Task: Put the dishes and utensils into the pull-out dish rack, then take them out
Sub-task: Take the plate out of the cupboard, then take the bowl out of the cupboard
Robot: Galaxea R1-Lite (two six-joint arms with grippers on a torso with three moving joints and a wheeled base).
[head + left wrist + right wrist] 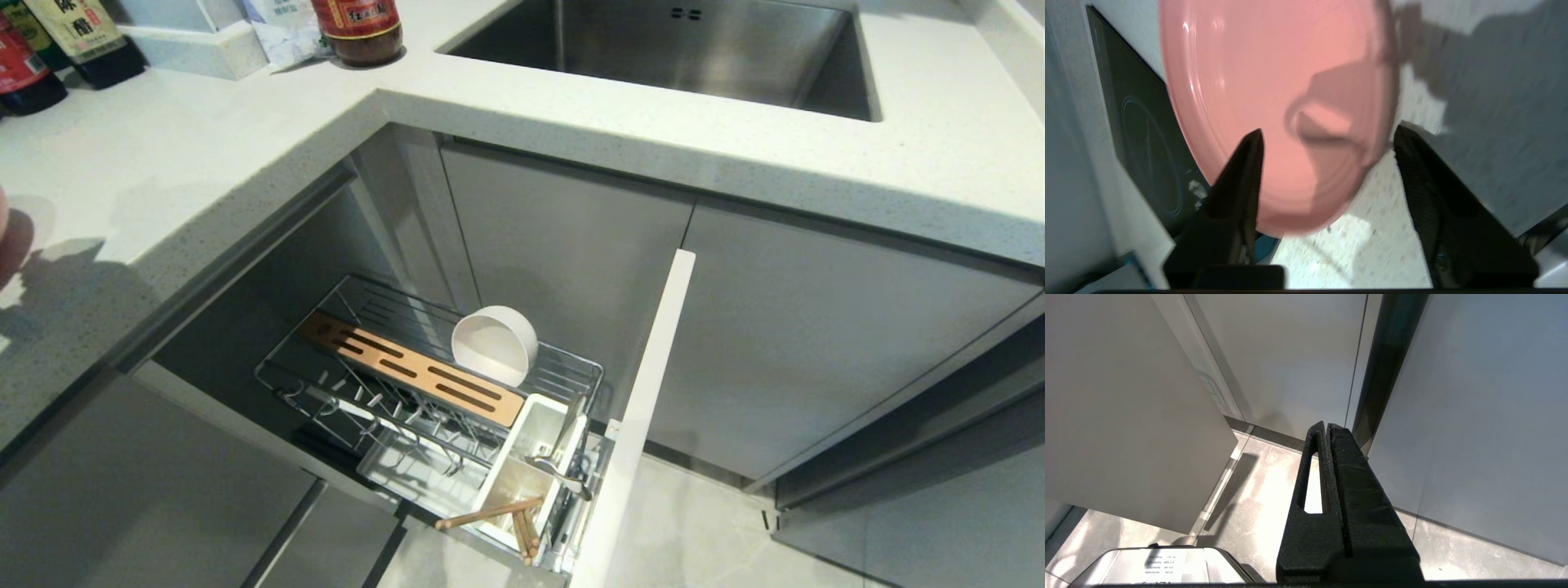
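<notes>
One pale-pink plate [1274, 110] fills the left wrist view, lying on the speckled white counter [1355, 241] beside a black cooktop [1143, 143]. It looks wide, flat, glossy and rigid, probably slick and breakable, so its thin rim seems the safest place to pinch. The left claw [1327, 143] is released, its two dark fingers [1241, 171] spread well apart, one over the plate's edge, gripping nothing. In the head view, only a pink sliver [2, 216] shows at the far left edge. Farther right, the pull-out dish rack [424, 384] stands open below the counter, holding a cream-white bowl [494, 343] tipped on its side, with wooden chopsticks [498, 514] and a silver fork [563, 469] in the white utensil cup [522, 465]. Rightmost, the right claw [1329, 428] hangs clenched, empty, near grey cabinet doors [1474, 416].
</notes>
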